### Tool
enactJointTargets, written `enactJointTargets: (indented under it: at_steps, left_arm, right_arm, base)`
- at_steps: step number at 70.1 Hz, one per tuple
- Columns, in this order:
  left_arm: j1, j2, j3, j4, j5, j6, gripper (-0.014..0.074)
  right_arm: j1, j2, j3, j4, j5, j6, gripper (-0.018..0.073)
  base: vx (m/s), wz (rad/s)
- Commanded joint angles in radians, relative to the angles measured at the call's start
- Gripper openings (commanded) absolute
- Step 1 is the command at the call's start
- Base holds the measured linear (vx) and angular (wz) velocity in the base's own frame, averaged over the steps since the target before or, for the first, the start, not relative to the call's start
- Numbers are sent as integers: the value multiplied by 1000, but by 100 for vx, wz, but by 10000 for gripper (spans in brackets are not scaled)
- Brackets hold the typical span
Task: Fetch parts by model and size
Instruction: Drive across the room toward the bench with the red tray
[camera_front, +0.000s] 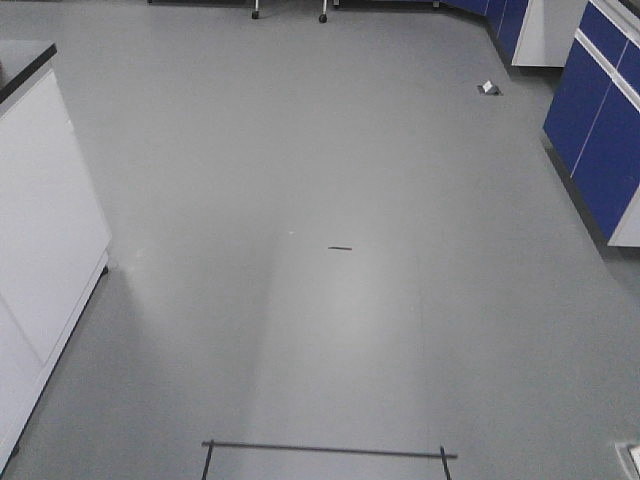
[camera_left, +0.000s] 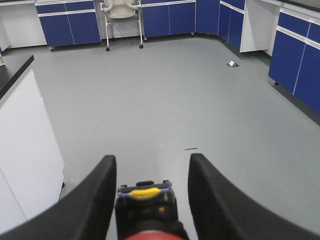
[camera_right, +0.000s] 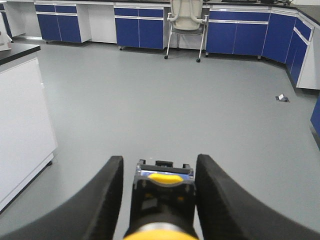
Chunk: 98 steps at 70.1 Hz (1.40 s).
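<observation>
- Ahead, a broad grey floor (camera_front: 300, 150) lies open, smooth and matt, with a soft sheen down its middle in the front view.
- At the left edge stands one white cabinet (camera_front: 45, 230), flat-sided and topped by a black counter (camera_front: 20, 60); its corner juts toward the open lane.
- Blue cabinets (camera_front: 600, 140) with white trim line the right side and, in the wrist views, the far wall.
- One pale office chair (camera_right: 187, 17) on castors stands against that far wall.
- Two bits lie on the floor, well apart: one short black strip (camera_front: 340, 247) near the middle and one small white scrap (camera_front: 488, 88) near the right-hand cabinets.
- One thin black bar (camera_front: 325, 450) with two short legs crosses the bottom of the front view.
- The left end effector (camera_left: 151, 161) holds the red-capped switch (camera_left: 146, 207) between two curved black fingers (camera_left: 90, 205), set narrow about it. The red dome sits nearest the camera, and the boxy black body points outward with a yellow tab at its far end.
- The right end effector (camera_right: 161, 159) likewise clasps the yellow-capped switch (camera_right: 162, 200) between its own two black fingers. That switch shows a black body with a blue-grey strip and a yellow tab at its far end.
- Both switches hang above the floor, clear of every cabinet: two switches, four fingers in all.
</observation>
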Motion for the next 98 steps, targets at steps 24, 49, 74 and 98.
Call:
enactJointTargets:
  at_steps: [24, 49, 74, 98]
  left_arm:
    - [-1, 19, -25, 11, -72, -4, -6]
    - [-1, 19, -25, 11, -72, -4, -6]
    - [-1, 19, -25, 11, -72, -4, -6]
    - [-1, 19, -25, 11, -72, -4, -6]
  right_arm:
    - [-1, 9, -27, -11, -81, -10, -5]
    - [-1, 9, -27, -11, -81, -10, -5]
    - [-1, 9, -27, -11, -81, -10, -5]
    - [-1, 9, -27, -11, -81, -10, -5]
  base:
    - [51, -5]
    - [54, -8]
    - [59, -4]
    - [64, 0]
